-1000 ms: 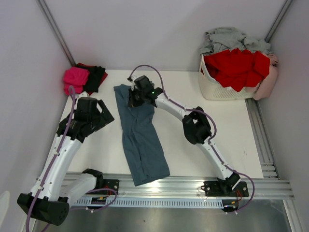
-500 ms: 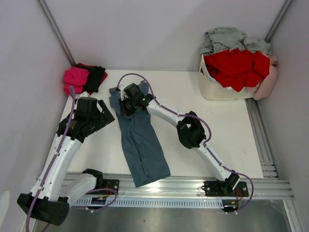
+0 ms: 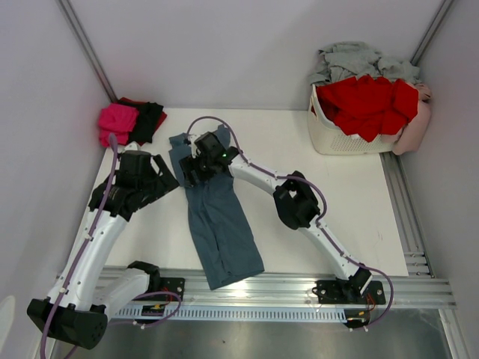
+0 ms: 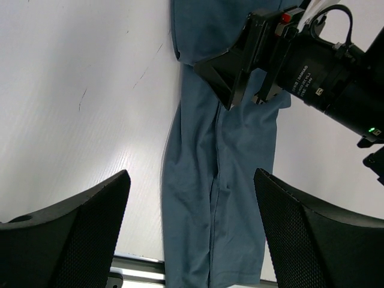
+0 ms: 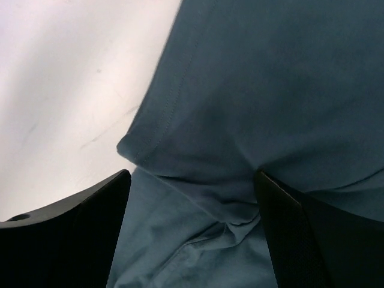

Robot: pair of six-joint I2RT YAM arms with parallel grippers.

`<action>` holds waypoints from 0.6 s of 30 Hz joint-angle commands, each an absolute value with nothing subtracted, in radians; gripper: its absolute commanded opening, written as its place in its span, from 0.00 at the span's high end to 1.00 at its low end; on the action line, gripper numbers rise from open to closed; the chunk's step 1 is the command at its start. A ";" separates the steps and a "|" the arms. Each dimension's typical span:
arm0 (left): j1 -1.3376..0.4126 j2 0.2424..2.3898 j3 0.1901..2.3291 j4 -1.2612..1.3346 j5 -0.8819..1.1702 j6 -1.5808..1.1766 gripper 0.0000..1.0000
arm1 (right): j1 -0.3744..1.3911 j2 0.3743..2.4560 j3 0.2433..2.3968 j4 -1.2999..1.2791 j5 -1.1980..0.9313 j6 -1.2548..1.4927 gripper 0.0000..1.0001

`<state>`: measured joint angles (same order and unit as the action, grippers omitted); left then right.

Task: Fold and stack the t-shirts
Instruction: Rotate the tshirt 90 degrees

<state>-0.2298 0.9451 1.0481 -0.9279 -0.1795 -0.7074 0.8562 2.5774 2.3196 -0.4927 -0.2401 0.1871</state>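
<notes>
Midway, the left gripper is hanging wide-fingered over bare table and the right gripper, also open, is low over the lengthwise-folded slate blue-grey cloth t-shirt; piled red cloth shirts are waiting.

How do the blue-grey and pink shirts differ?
The blue-grey shirt lies stretched long mid-table, the right end effector over its far end; the pink shirt sits folded small in the far left corner, untouched, beside a black shirt. Both are plain cloth.

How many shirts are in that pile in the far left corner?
3 visible: magenta-pink shirt on top, black shirt beside it, red shirt edging out beneath. More may be hidden.
</notes>
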 commanded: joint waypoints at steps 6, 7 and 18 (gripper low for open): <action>-0.233 0.936 1.032 -0.885 -0.164 -0.709 0.13 | 0.845 2.454 2.227 -0.411 -0.126 0.186 0.15; -0.233 0.937 1.032 -0.881 -0.167 -0.710 0.13 | 0.844 2.453 2.227 -0.408 -0.120 0.183 0.18; -0.232 0.988 1.081 -0.900 -0.184 -0.709 0.14 | 0.779 2.563 2.309 -0.489 -0.032 0.265 0.28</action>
